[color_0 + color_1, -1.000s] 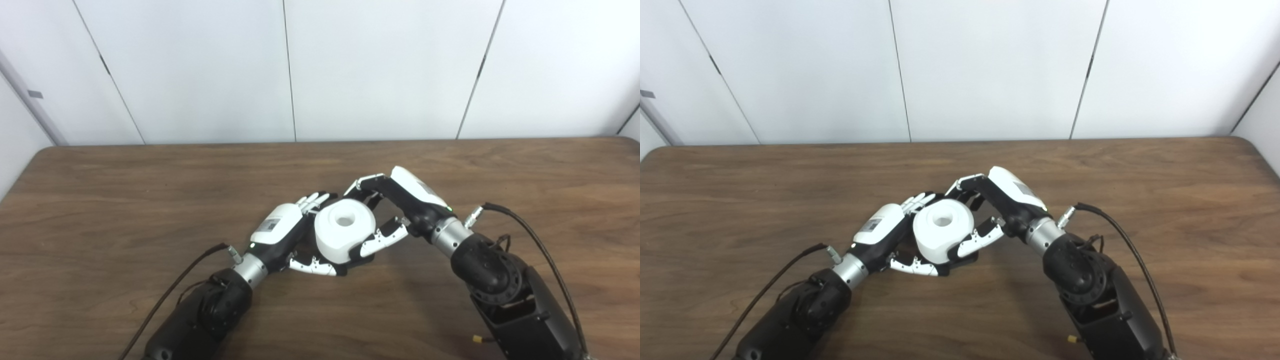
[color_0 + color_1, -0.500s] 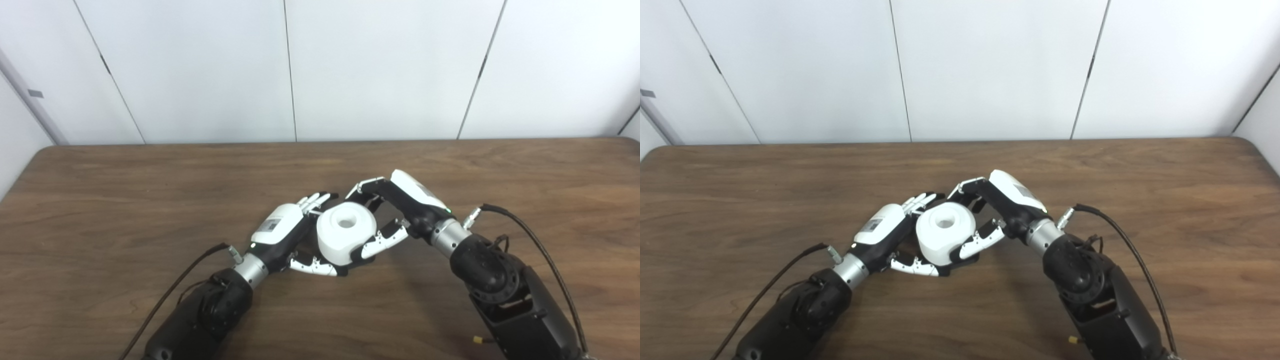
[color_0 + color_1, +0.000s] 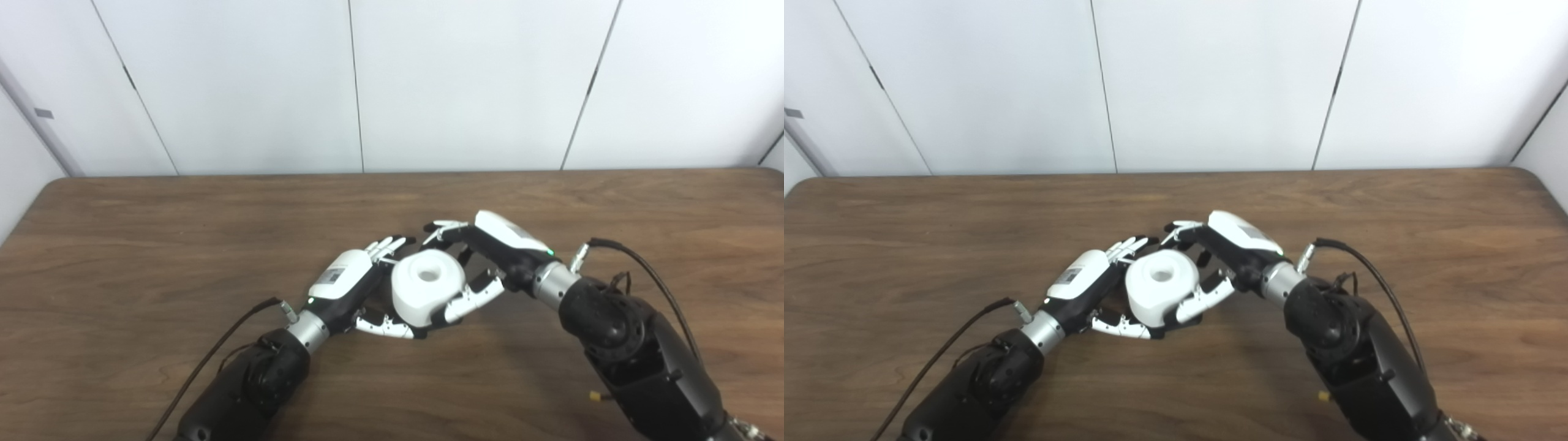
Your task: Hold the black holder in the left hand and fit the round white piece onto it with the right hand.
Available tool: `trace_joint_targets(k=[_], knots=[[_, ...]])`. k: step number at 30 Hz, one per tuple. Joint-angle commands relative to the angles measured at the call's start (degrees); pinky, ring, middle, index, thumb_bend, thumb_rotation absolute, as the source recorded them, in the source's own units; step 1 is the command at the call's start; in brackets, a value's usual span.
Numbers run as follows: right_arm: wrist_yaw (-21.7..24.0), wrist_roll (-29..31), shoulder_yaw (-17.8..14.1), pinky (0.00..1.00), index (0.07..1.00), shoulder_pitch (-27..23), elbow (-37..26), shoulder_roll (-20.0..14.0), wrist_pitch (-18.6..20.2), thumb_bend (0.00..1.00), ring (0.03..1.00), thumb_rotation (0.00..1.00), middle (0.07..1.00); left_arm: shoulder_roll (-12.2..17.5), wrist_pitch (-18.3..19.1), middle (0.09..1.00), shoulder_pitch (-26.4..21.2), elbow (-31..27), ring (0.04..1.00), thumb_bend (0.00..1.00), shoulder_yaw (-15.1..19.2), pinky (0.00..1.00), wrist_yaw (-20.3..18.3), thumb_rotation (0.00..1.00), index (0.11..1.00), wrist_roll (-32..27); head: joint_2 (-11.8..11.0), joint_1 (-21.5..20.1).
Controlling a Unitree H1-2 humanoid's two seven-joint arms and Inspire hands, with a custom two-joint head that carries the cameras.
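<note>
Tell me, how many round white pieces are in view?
1. The round white piece sits between the left hand and the right hand, above the table. None other shows.

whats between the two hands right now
The round white piece sits between the left hand and the right hand, both closed around it. Both eye views show this.

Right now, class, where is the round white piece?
The round white piece sits mid-table in both views, gripped between the left hand and the right hand.
</note>
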Motion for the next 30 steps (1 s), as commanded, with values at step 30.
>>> trace_joint_targets(k=[30], knots=[[8.47, 9.03, -5.6, 0.7, 0.969, -3.85, -3.15, -9.06, -2.92, 1.0, 0.891, 0.21, 0.951, 1.26, 1.71, 0.972, 2.82, 2.67, 1.0, 0.52, -2.55, 1.0, -5.62, 0.06, 0.482, 2.23, -0.62, -0.43]])
